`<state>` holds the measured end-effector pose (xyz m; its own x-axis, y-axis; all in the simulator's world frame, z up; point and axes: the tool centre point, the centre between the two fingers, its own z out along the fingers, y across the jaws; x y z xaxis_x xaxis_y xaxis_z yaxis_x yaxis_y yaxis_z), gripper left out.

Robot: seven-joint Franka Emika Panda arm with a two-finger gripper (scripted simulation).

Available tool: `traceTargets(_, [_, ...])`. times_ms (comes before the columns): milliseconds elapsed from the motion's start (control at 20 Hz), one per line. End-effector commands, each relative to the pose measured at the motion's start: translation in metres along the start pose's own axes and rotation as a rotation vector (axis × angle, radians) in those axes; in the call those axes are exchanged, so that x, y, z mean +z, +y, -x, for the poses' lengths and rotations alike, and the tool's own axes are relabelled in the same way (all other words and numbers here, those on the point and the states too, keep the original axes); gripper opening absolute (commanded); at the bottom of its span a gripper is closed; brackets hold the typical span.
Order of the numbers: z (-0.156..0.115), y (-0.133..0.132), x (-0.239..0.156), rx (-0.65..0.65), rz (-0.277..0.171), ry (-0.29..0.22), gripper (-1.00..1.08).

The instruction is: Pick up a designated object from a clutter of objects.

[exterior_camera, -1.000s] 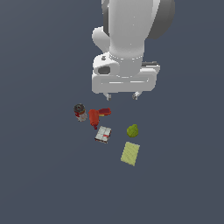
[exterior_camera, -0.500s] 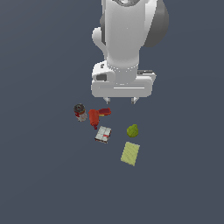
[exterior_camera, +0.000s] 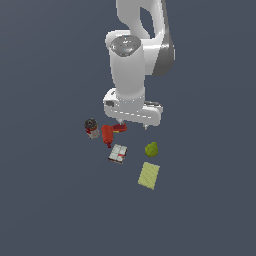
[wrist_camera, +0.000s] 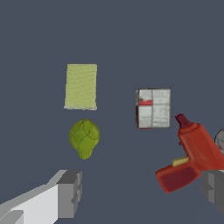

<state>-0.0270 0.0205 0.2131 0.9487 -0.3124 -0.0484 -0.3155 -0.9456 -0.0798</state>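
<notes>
- The hand (wrist_camera: 140, 192) is wide open and holds nothing. One grey finger (wrist_camera: 70, 193) shows at one side of the wrist view and the other finger at the far edge.
- In the exterior view the hand (exterior_camera: 132, 126) hangs low over the things, right above the red drill's handle.
- The red drill (wrist_camera: 192, 153) lies on its side on the dark bench (exterior_camera: 50, 200). Its dark-red handle with a yellow mark sits close to one finger, but I cannot tell if they touch. Its fat barrel ends in a dark tip that points toward the grey-white box (wrist_camera: 153, 108).
- In the exterior view the red drill (exterior_camera: 109, 134) lies between the dark-topped can (exterior_camera: 91, 127) and the hand.
- The green pear (wrist_camera: 84, 138) sits apart from the drill, just past the other finger.
- The grey-white box has a red mark on one side and lies flat, near the drill's tip.
- The flat yellow-green rectangle (wrist_camera: 81, 85) lies farthest out, just beyond the pear.
</notes>
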Motion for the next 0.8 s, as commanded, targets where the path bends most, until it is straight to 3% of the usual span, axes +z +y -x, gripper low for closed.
traceTargets(0, [0.008,0.011,0.024,0.106,-0.013,-0.012,1.08])
traceTargets(350, [0.039,0.047,0.086,0.418,-0.028,-0.042,1.08])
traceTargets(750, [0.079,0.087,0.135,0.72,-0.013,-0.059,1.08])
